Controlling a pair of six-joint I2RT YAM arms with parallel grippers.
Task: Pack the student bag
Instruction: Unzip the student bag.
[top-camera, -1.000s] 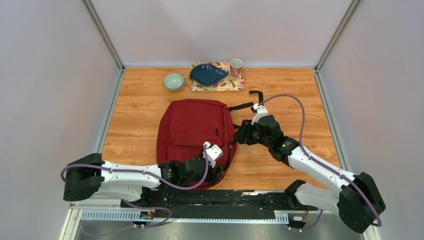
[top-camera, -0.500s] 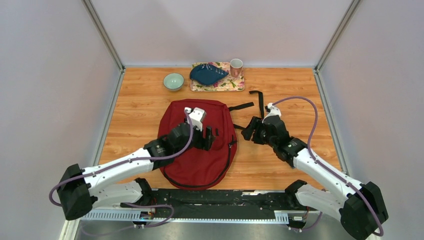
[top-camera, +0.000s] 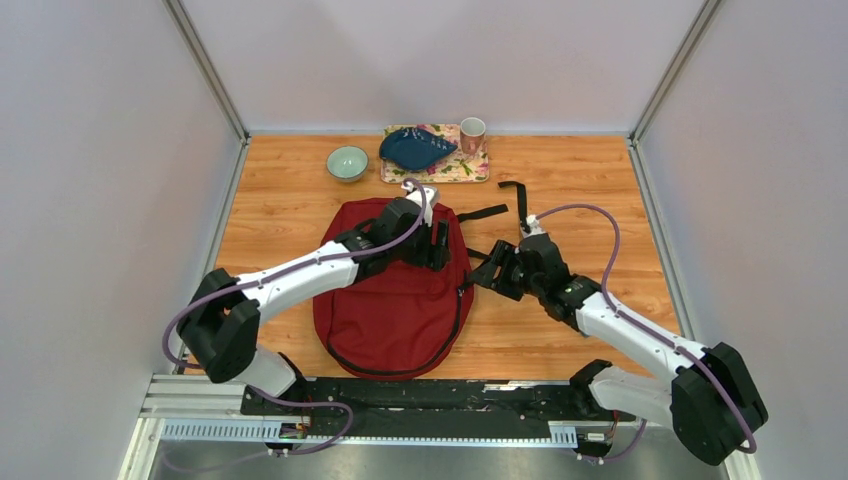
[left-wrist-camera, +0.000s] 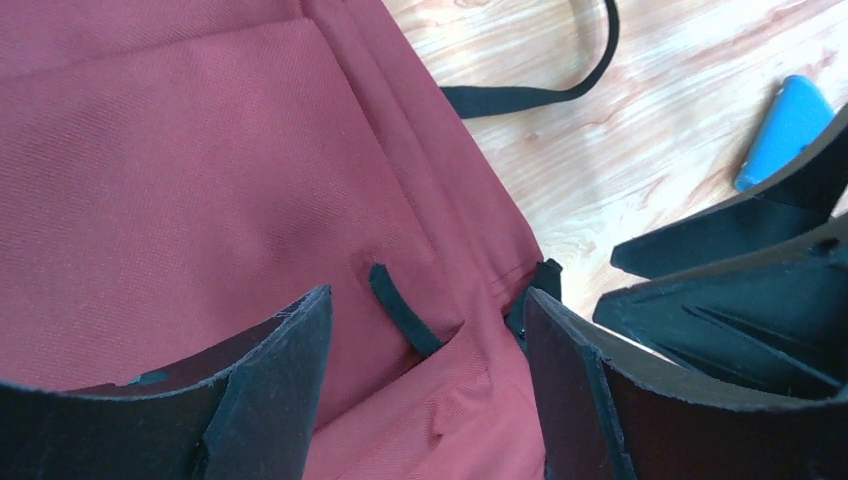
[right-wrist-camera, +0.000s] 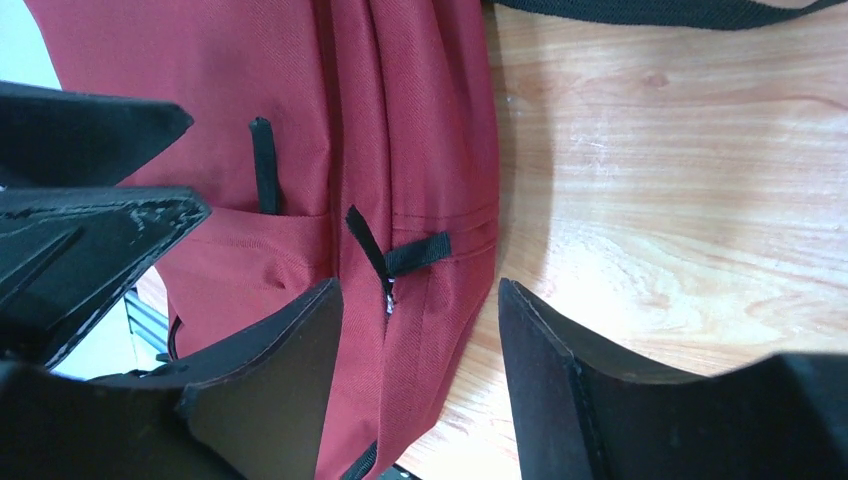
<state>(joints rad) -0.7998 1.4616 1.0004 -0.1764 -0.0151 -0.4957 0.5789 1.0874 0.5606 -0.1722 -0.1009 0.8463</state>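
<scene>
Left gripper sat released over student bag, mid-frame. Right gripper, also released, straddled its right-edge zipper pull.

One wooden table. One student bag, red. At the far edge: one green bowl, one floral tray, one dark blue pouch, one pink cup. Two arms, two grippers: left gripper, right gripper. Three black pull tabs on the bag in the right wrist view.
</scene>
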